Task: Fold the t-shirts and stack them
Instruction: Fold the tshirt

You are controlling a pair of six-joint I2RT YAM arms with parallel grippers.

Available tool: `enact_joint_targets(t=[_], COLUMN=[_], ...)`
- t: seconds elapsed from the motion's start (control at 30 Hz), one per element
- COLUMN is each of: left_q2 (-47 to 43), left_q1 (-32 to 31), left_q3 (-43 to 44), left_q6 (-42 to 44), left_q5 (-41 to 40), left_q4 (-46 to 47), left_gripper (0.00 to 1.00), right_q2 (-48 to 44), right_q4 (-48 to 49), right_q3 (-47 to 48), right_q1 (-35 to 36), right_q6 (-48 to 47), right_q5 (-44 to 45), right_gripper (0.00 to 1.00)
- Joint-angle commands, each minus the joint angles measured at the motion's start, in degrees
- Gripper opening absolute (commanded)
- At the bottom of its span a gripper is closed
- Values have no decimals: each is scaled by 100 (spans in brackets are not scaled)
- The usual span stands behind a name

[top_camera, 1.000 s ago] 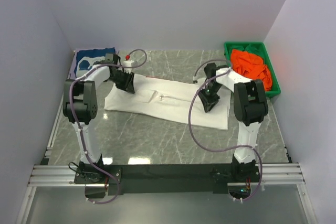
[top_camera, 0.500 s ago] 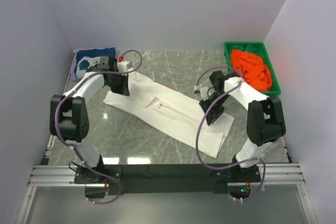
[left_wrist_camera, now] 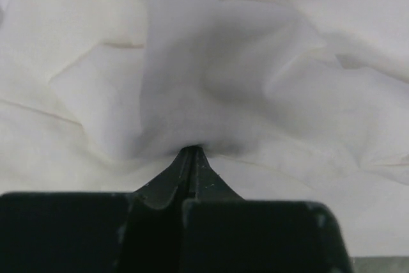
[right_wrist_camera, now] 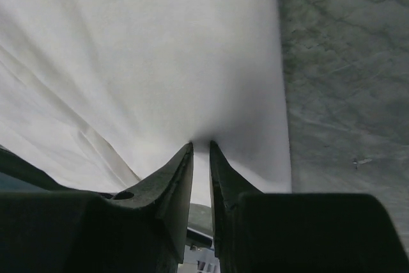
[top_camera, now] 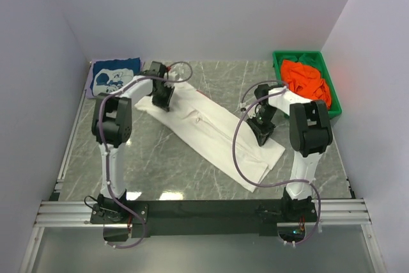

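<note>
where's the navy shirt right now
In the top view the navy t-shirt lies in the far left corner of the table, just left of the white t-shirt.

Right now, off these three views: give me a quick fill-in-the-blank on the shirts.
1. The left gripper is shut on the white t-shirt, which lies on the marble ___.
2. The orange t-shirt sits in the ___ bin.
3. The navy t-shirt lies at the far ___ corner.
Missing: table; green; left.
</note>
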Motion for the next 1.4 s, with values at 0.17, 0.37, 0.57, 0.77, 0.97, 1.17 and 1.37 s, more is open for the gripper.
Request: enact_joint_targets(t=[0.17, 0.37, 0.57, 0.77, 0.97, 1.17, 1.37], left_q2=[2370, 1253, 273, 482, 1088, 1721, 2416], left_q1=[-52, -52, -44, -52, -61, -70, -70], left_q3=[3907, 3360, 2109, 1792, 2108, 2547, 3400], left_q6=[488, 242, 75, -406, -567, -497, -444], left_q5=[-29, 376, 156, 568, 666, 657, 578], left_q4=[-251, 935, 1070, 577, 138, -100, -233], left_gripper=[8, 33, 34, 24, 22, 20, 20], right_q2=[-240, -345, -662, -135, 208, 436, 857], right_q4=[-217, -383, -184, 248, 319, 381, 539], right_q3=[-510, -230, -9, 96, 26, -88, 288], right_q1=[914, 1769, 1426, 1435, 1531, 1865, 1971], right_q6=[-164, -252, -270, 108, 178, 301, 678], right_q5=[-1250, -2384, -2061, -1348, -1418, -1734, -1937], right_gripper=[25, 27, 27, 25, 25, 25, 26])
